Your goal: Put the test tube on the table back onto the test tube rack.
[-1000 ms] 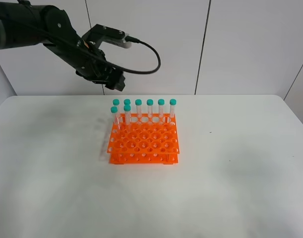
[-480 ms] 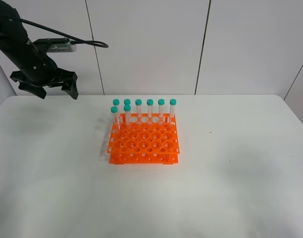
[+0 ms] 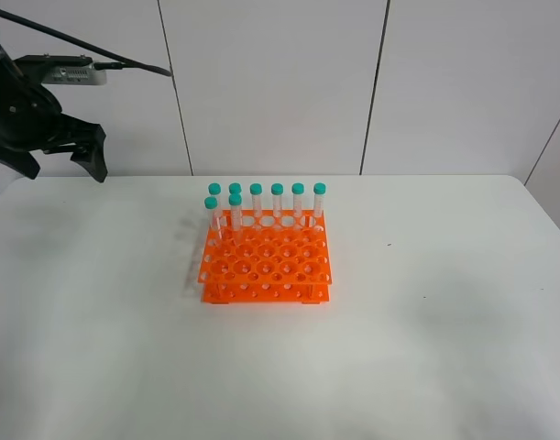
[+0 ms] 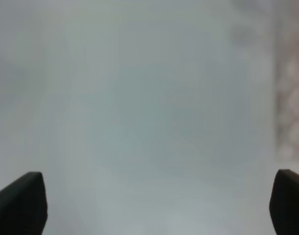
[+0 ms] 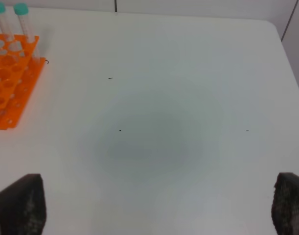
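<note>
- no legible text, labels, brand marks, numbers or signs in any view.
- test tube rack (image 3: pixel 265 258): plain orange surface, no readable marking.
- tube caps (image 3: pixel 277 189): plain teal, unmarked.
- table (image 3: pixel 426 348): only a few tiny dark specks, not characters.
- left wrist view: blurred; nothing readable.

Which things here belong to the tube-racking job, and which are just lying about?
Job: orange rack; eight green-capped tubes standing in it; table, no tube lying on it; left gripper, jaws open.
Lying about: nothing else; only the wall panels behind.
</note>
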Controlling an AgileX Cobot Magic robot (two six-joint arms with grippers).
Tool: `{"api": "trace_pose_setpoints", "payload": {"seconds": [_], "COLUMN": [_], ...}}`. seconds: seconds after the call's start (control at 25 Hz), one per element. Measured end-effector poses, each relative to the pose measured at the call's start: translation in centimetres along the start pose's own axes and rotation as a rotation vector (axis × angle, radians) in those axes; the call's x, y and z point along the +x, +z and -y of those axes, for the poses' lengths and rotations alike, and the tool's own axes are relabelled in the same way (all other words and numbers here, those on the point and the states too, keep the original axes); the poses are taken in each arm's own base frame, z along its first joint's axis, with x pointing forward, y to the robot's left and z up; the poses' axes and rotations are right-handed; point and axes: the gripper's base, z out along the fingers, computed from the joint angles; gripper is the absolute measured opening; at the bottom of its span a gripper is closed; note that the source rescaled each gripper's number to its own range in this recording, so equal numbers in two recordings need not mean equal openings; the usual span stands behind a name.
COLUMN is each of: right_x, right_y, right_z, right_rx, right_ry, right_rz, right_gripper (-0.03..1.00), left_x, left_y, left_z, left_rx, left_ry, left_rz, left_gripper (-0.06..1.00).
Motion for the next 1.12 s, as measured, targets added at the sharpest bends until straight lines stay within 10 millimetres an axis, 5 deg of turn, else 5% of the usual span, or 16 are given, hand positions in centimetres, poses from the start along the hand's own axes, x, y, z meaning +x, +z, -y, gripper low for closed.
{"api": "trace_pose_setpoints", "payload": {"seconds": [0.56, 0.8, 1.12], "right_x": [0.0, 0.0, 0.0], "right_y": [0.0, 0.0, 0.0], "right_z": [0.0, 0.0, 0.0], "right_rx": [0.0, 0.0, 0.0], "right_ry": [0.0, 0.0, 0.0], "right_rz": [0.0, 0.0, 0.0], "right_gripper": [1.0, 1.0, 1.0], "left_x": [15.3, 23.0, 30.3], "left_y": [-7.4, -10.4, -11.1], "left_z": [-0.1, 0.1, 0.4], "left_rx": [-0.059, -0.056, -0.049], "left_ry": [0.027, -0.031, 0.008], "left_rz": [0.019, 0.19, 0.446], "left_gripper": [1.0, 1.0, 1.0]}}
